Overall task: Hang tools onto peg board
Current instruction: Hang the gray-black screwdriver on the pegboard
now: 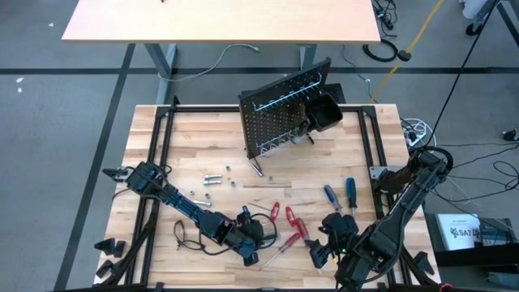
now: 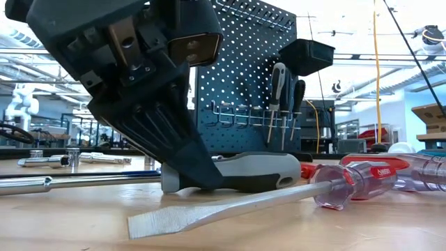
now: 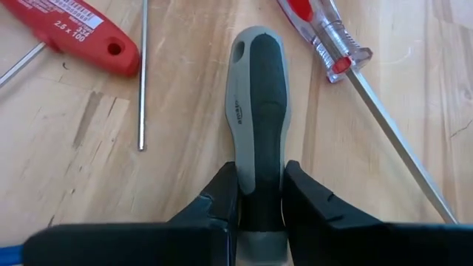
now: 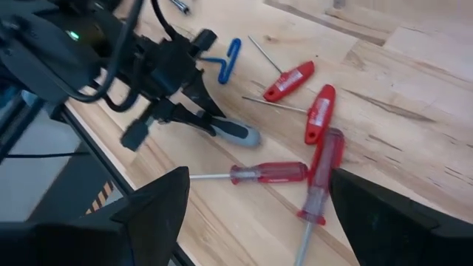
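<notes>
Down low, left claw (image 3: 259, 199) clamping one grey-black screwdriver (image 3: 256, 111), three tools hung on peg board (image 2: 244, 77)

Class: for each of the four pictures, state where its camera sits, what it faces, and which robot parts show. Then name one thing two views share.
High: overhead, facing down on the black perforated peg board; both arms show.
Low: tabletop level, facing the board; left pincer up close.
Left wrist: on the left arm, facing the grey-and-black handled screwdriver between its fingers.
Right wrist: on the right arm, facing red-handled screwdrivers; right pincer open.
Shared: both wrist views show the grey screwdriver.
</notes>
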You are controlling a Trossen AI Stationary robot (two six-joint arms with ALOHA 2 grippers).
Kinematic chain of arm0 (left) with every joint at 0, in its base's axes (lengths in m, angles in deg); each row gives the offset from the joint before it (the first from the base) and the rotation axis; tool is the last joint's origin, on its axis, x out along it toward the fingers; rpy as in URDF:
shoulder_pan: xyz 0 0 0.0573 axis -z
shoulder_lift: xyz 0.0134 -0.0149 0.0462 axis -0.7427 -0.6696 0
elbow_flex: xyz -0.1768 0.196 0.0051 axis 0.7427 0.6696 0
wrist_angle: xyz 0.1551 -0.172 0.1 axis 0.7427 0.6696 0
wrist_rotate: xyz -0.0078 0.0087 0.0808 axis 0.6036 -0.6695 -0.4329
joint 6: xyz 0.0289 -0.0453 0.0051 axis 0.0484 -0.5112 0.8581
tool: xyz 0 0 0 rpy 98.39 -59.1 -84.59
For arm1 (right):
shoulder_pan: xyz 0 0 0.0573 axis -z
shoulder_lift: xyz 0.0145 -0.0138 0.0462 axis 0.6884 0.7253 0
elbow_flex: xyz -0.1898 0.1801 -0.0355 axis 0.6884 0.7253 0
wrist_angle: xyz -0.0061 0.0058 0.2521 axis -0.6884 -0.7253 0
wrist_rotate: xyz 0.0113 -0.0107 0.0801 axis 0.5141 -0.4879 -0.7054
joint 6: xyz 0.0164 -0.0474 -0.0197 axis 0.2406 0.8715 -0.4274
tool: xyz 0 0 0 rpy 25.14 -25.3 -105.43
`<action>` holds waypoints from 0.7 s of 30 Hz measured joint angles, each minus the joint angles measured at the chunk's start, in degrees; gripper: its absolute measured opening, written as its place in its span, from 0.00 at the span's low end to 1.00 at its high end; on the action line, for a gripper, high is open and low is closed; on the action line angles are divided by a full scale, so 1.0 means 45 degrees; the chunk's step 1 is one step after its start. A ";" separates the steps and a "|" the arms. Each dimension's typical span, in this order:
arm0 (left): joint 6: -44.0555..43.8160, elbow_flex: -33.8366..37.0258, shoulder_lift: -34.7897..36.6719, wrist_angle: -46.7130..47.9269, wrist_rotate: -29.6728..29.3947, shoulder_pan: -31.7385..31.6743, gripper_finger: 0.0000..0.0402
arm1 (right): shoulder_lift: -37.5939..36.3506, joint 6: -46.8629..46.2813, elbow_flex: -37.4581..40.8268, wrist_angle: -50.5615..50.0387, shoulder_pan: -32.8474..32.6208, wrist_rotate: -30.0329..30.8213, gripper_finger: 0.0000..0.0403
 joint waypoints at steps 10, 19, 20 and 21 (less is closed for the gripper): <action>0.1725 0.0135 0.1989 0.1025 -0.1390 -0.0040 0.18 | 0.0000 0.1058 -0.0001 0.1150 -0.0005 0.1085 0.78; 0.3976 0.0060 0.5275 0.0794 -0.2499 -0.0425 0.18 | 0.0000 0.4021 -0.0001 0.3565 0.0024 0.4033 0.78; 0.4260 0.0056 0.5563 0.0475 -0.2491 -0.0431 0.18 | 0.0000 0.4445 0.0000 0.3858 0.0024 0.4489 0.78; 0.4549 0.0057 0.5832 0.0180 -0.2470 -0.0446 0.18 | 0.0000 0.4846 0.0000 0.4188 0.0019 0.5004 0.78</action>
